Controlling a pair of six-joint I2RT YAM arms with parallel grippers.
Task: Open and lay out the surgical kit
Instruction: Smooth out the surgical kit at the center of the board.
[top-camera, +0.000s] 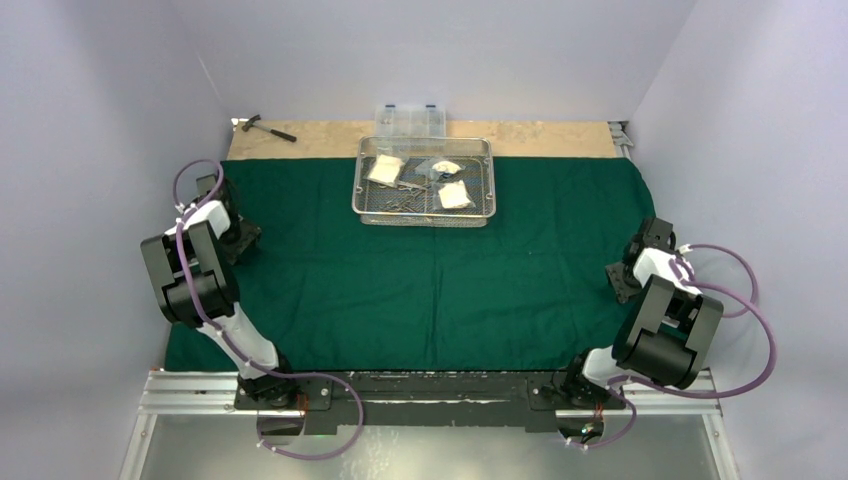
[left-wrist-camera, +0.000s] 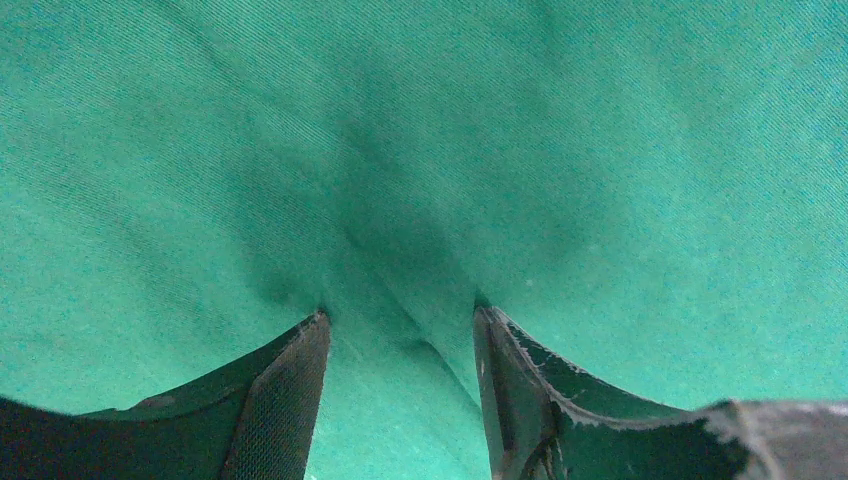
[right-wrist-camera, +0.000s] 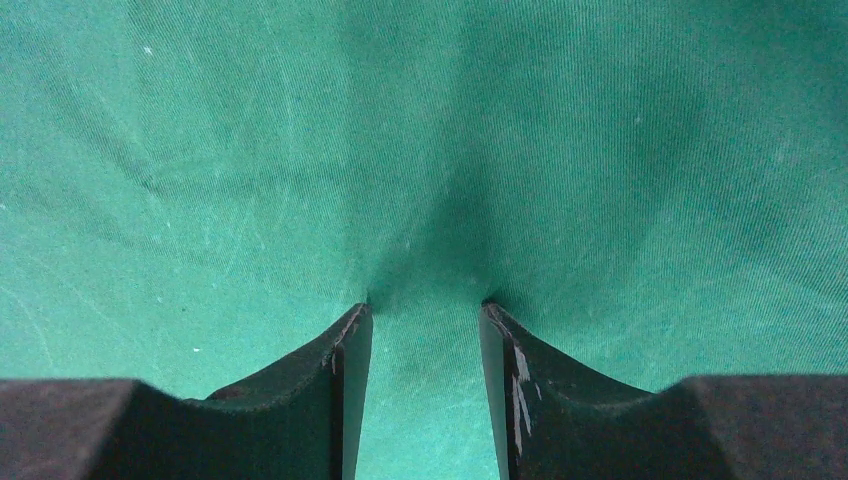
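Note:
The dark green cloth (top-camera: 430, 290) lies spread flat over most of the table. On its far part stands the steel wire-mesh tray (top-camera: 425, 218), holding packets of white gauze (top-camera: 385, 168) and small steel instruments (top-camera: 410, 186). My left gripper (top-camera: 236, 232) is at the cloth's left edge. In the left wrist view it (left-wrist-camera: 400, 320) stands open, tips pressed onto the cloth (left-wrist-camera: 420, 150), with a low crease running between the fingers. My right gripper (top-camera: 632, 268) is at the cloth's right edge, and it (right-wrist-camera: 425, 308) is open too, with both tips down on the cloth (right-wrist-camera: 420, 130).
A clear plastic compartment box (top-camera: 410, 118) stands just behind the tray. A small hammer (top-camera: 268, 127) lies on the bare wooden strip (top-camera: 540, 135) at the back left. White walls close in the left, right and far sides.

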